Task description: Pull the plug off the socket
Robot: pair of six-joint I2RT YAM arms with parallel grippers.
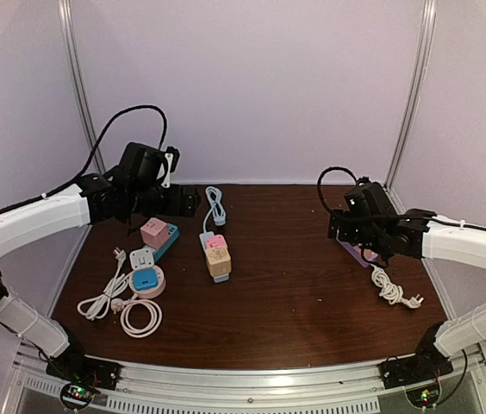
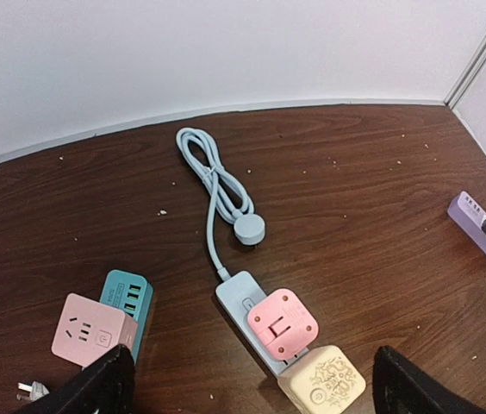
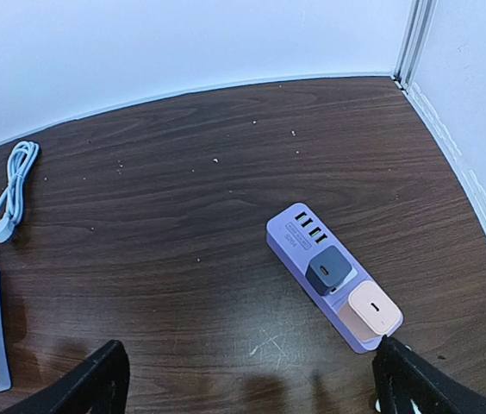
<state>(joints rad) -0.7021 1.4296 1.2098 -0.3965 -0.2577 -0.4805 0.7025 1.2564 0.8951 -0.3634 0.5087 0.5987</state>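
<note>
A light blue power strip (image 1: 206,239) lies mid-table with a pink plug (image 1: 216,242) and a cream cube plug (image 1: 219,261) seated in it. In the left wrist view the strip (image 2: 236,293), pink plug (image 2: 283,323) and cream plug (image 2: 322,379) lie between my open fingers. My left gripper (image 1: 183,201) hovers left of the strip, open and empty (image 2: 252,384). A purple strip (image 3: 299,233) holds a dark blue charger (image 3: 329,267) and a peach charger (image 3: 374,310). My right gripper (image 1: 339,226) hovers over it, open and empty (image 3: 247,379).
A teal strip (image 1: 167,244) carries a pink cube plug (image 1: 154,232) at the left. A round pink-white hub with a blue adapter (image 1: 146,280) and white coiled cords (image 1: 101,297) lie near the left front. A white cord (image 1: 389,289) trails from the purple strip (image 1: 359,254).
</note>
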